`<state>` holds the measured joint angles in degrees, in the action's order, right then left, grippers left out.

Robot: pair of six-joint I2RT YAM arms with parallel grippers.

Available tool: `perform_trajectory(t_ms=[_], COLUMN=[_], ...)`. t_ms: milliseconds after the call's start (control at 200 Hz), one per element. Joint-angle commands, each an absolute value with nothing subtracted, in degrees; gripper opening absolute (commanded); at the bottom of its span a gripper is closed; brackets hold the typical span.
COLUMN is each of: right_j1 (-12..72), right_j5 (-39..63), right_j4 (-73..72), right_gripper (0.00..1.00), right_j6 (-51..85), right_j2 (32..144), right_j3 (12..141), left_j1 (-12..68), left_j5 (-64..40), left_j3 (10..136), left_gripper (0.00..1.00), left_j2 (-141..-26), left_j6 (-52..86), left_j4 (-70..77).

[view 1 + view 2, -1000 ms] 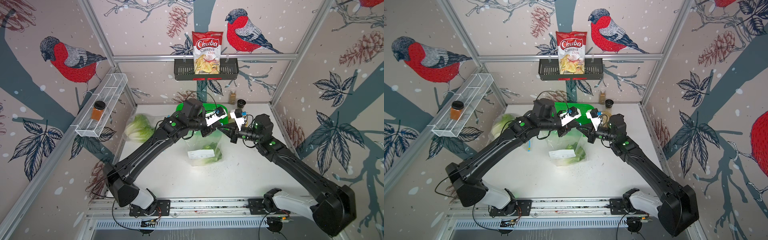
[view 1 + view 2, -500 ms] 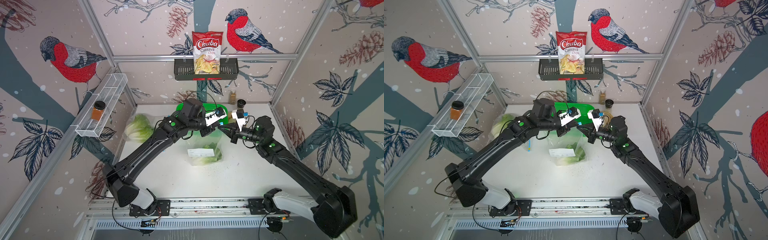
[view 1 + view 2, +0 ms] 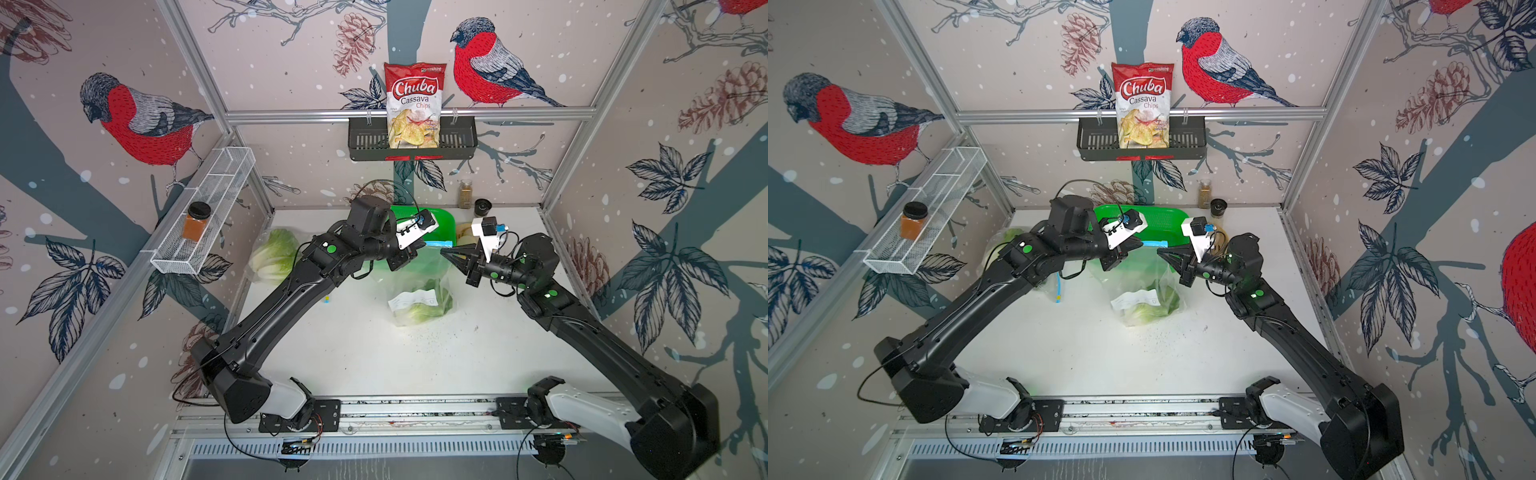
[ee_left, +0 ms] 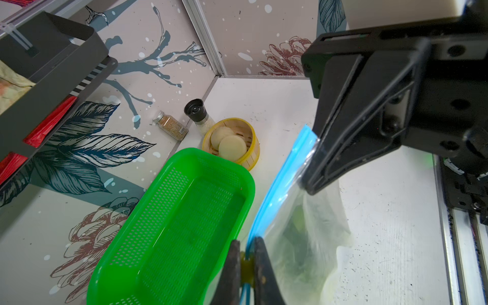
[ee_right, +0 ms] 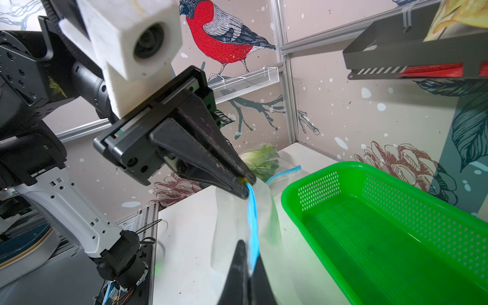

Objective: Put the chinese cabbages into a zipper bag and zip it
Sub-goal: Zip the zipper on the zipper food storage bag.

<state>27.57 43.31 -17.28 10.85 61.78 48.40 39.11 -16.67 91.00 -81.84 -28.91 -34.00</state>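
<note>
Bright, diffuse light fills the booth, and the white counter (image 3: 374, 361) carries only soft, faint shadows. In both top views the wide lens stretches the walls (image 3: 104, 249) toward the corners. In the wrist views the left end effector (image 4: 247, 256) and right end effector (image 5: 245, 258) blur up close, and the bag (image 4: 311, 232) shows slight glare.

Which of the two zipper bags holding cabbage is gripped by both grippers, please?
The upright bag at mid-table, pinched along its blue zip strip by the left gripper and right gripper; the other bag lies ungripped, to the robot's left.
</note>
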Motion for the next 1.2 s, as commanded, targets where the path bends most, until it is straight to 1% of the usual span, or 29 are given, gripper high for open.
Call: perform_trajectory(t_ms=[0,170,270,340,525,1046,1196], right_j1=[27.1,26.7,26.4,25.9,25.5,23.6,23.5], right_j5=[42.0,38.6,34.4,33.8,28.2,22.1,19.5], right_j4=[-19.8,-17.8,-16.3,-15.6,-12.2,-7.5,-5.0], right_gripper=[0.00,0.00,0.00,0.00,0.00,0.00,0.00], right_j6=[11.9,12.7,13.6,14.8,16.4,18.7,18.4], right_j2=[60.4,59.3,58.4,58.1,56.6,52.2,51.5], right_j3=[48.7,49.2,49.2,49.4,50.1,50.5,51.4], left_j1=[38.0,37.5,37.1,36.9,36.3,33.7,33.1], left_j5=[-11.3,-10.5,-9.9,-9.6,-8.2,-7.3,-6.6], left_j3=[90.1,87.0,84.9,83.6,80.6,72.5,72.0], left_gripper=[0.05,0.05,0.05,0.05,0.05,0.05,0.05], left_j2=[-80.8,-78.4,-76.9,-76.0,-74.1,-68.4,-68.0], left_j6=[-28.3,-26.8,-26.2,-25.8,-24.8,-21.8,-21.3], left_j4=[-36.9,-36.0,-35.0,-34.5,-33.5,-31.4,-31.6])
